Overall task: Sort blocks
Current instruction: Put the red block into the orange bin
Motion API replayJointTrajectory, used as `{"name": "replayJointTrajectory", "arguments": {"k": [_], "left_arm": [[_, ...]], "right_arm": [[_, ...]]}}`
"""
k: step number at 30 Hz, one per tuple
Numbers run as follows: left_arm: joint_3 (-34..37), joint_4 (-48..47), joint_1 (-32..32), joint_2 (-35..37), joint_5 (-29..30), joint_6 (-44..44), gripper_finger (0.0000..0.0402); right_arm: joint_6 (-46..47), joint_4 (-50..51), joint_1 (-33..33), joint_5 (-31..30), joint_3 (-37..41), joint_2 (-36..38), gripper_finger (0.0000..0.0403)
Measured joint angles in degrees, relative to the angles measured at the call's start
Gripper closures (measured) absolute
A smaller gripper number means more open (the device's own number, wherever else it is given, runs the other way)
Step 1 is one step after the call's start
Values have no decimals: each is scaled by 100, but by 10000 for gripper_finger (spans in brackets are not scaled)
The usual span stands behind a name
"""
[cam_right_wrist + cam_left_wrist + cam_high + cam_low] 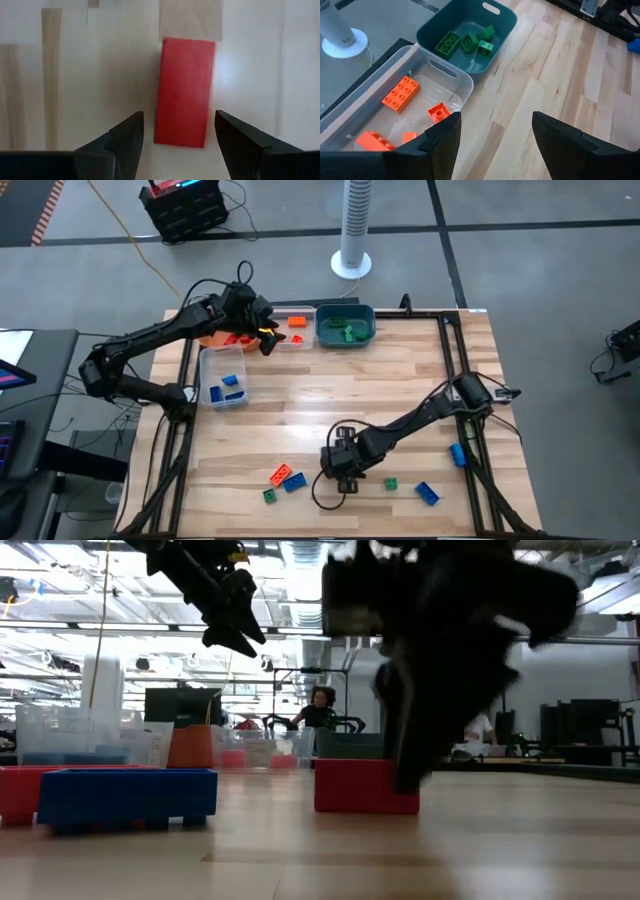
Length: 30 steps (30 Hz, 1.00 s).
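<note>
Right gripper (175,132) hangs spread wide over the small red plastic brick (184,92); an off-centre descent risks knocking it aside. Left gripper (495,132), also spread and empty, waits above the clear bin (451,75).

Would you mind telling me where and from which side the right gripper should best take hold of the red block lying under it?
Grip the red block across its narrow width, on the two long side faces, coming straight down from above. It lies flat and alone on the table, and the right gripper is open over its near end, one finger on each side, already aligned. Moving toward the block's middle first would probably hold it steadier.
</note>
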<state>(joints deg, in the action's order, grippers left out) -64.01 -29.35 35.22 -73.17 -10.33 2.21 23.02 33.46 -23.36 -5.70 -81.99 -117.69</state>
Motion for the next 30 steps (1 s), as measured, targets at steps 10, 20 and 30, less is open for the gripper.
{"name": "replayJointTrajectory", "arguments": {"k": [10, 20, 30], "left_arm": [[0, -146, 0, -2, -244, -117, 164], [2, -725, -63, 18, -2393, -1807, 164], [2, 29, -572, 135, -2473, -2782, 164]], "right_arm": [[129, -155, 59, 59, -12, -137, 243], [-590, 247, 776, -491, -55, 883, 305], [-2274, -1280, 2046, -1171, -57, 2056, 293]]}}
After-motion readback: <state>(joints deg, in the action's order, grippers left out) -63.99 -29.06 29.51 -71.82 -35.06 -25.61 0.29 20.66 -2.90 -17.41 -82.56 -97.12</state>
